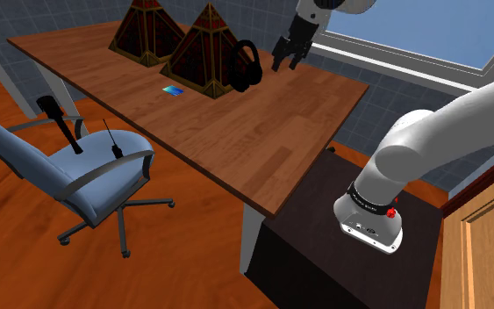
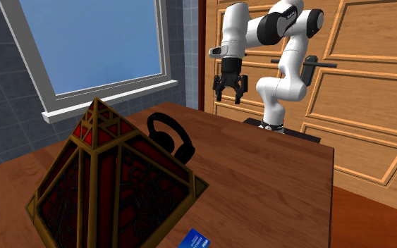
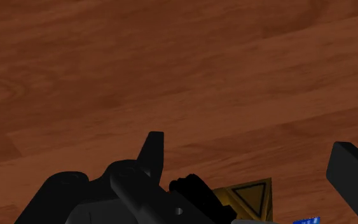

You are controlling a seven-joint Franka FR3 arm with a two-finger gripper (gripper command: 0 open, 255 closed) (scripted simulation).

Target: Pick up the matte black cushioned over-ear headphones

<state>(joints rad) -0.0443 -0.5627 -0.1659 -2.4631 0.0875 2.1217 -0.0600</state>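
2 big shapes, dark red with gold edges, stand on the brown wooden table (image 1: 262, 149): a first pyramid (image 1: 146, 31) and a second pyramid (image 1: 203, 54). The black headphones (image 1: 246, 67) stand up on the table just beside the second pyramid, on the side toward the window (image 1: 411, 35). I cannot tell if they touch it. A small blue card (image 1: 174, 89) lies flat on the table in front of the second pyramid.

The black gripper (image 1: 287, 61) hangs in the air above the table, near the headphones but not touching them, between them and the window. Its 2 fingers (image 3: 354, 178) are spread apart and hold nothing. In the wrist view they point at bare wood, and a gold corner of a pyramid shows between them.

A blue chair (image 1: 87, 167) stands on the floor beside the table. On it lie 2 black things: a long stick shape (image 1: 61, 123) and a small radio (image 1: 114, 145) with a thin aerial. The dark stand (image 1: 311, 237) sits at the table's end.
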